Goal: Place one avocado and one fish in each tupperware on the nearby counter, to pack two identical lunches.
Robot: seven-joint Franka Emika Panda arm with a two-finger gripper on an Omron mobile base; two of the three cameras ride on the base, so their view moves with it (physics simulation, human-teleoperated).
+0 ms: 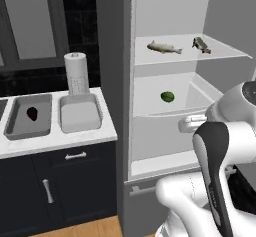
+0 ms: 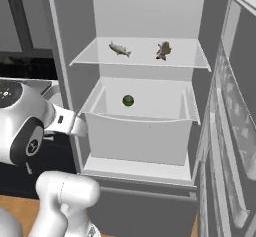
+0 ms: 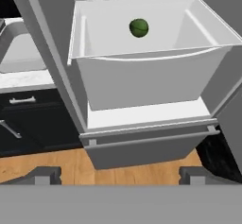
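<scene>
- The gripper (image 3: 121, 175) is released: in the hand view its two finger tips (image 3: 43, 175) stand far apart at the bottom edge with nothing between them. It hangs outside the open fridge (image 1: 129, 81), aimed in and slightly down; this stand-off position suits an approach, not a grasp.
- Directly ahead of the gripper is the lower glass shelf (image 3: 142, 83), covering a closed white drawer. Its front wall is below the glass, so nothing stands between the gripper and the avocado on the shelf.
- On the lower shelf, ahead and above the finger tips, lies the round green avocado (image 3: 139, 28), alone on the glass and apart from the walls. Judged from the aim of the hand, it is the likely next pick.
- Above the drawer and farther in, the upper glass shelf (image 2: 140, 56) carries both fish: the slender silvery fish (image 2: 119, 49) and, well apart from it, the shorter olive-brown fish (image 2: 163, 50).
- Off to the gripper's left, beyond the fridge wall, the counter (image 1: 55, 142) holds the two tupperware trays side by side. The grey tray (image 1: 29, 116) already contains the dark avocado (image 1: 32, 113); the paler tray (image 1: 80, 113) nearest the fridge holds nothing visible.
- Behind the paler tray stands a paper towel roll (image 1: 76, 73).
- Judgement: one item of four is packed; three remain in the fridge.
</scene>
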